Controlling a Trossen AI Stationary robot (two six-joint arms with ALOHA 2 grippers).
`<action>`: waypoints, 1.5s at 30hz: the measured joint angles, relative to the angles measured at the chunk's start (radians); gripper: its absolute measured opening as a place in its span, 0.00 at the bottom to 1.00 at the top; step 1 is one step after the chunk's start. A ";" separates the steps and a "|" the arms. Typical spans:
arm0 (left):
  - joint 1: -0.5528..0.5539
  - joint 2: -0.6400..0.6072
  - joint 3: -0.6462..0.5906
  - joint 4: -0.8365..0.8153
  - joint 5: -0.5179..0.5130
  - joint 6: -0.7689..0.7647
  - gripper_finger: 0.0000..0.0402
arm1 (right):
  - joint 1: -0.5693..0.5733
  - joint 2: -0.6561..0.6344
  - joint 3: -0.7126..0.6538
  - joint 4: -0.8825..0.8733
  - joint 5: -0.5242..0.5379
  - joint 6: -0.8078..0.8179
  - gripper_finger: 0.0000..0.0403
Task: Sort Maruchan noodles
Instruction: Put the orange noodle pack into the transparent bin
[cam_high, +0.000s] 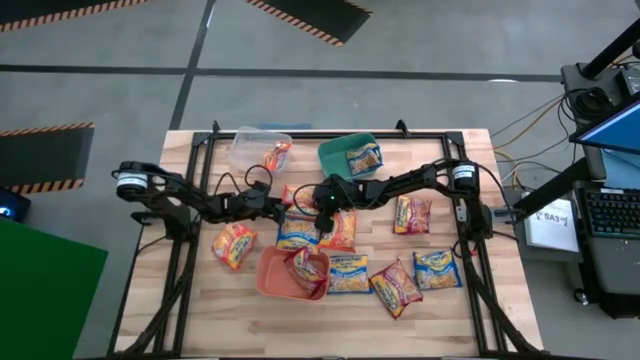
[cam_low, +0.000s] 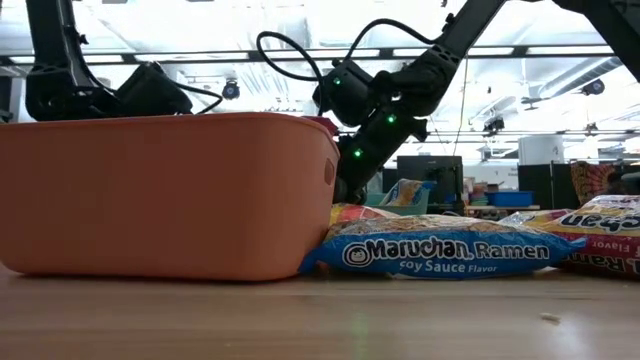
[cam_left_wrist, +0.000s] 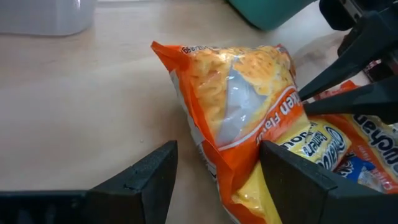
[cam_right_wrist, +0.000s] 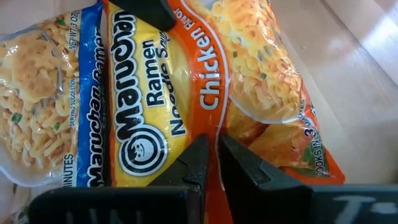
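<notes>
Blue packet (cam_low: 445, 254): lies flat at the table's (cam_high: 180, 300) front edge, touching the orange tub (cam_low: 165, 195).
Left end effector (cam_left_wrist: 214, 180): fingers spread wide either side of an orange chicken packet (cam_left_wrist: 239, 118) lying mid-table, not gripping it.
Right end effector (cam_right_wrist: 213, 163): fingers nearly together, tips pinching the same orange packet, overlapping a blue one (cam_right_wrist: 53, 93).
Other packets: scattered over the table; one each in the clear tub (cam_high: 258, 148), teal tub (cam_high: 340, 152) and orange tub.

Wooden table (cam_high: 190, 300), light planks. Directly on it: scattered ramen packets (cam_high: 416, 213), an orange tub (cam_high: 275, 280), a teal tub (cam_high: 335, 152), a clear tub (cam_high: 250, 145).
</notes>
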 joint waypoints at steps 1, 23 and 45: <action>0.001 0.007 0.000 0.008 0.000 0.000 0.52 | 0.000 0.000 0.000 0.000 0.000 0.000 0.08; 0.000 0.104 0.001 0.175 0.007 0.106 0.04 | 0.000 -0.019 -0.002 -0.002 0.000 -0.001 0.08; -0.001 -0.212 -0.006 0.104 0.066 0.440 0.00 | 0.000 -0.349 -0.058 -0.105 0.000 -0.029 0.08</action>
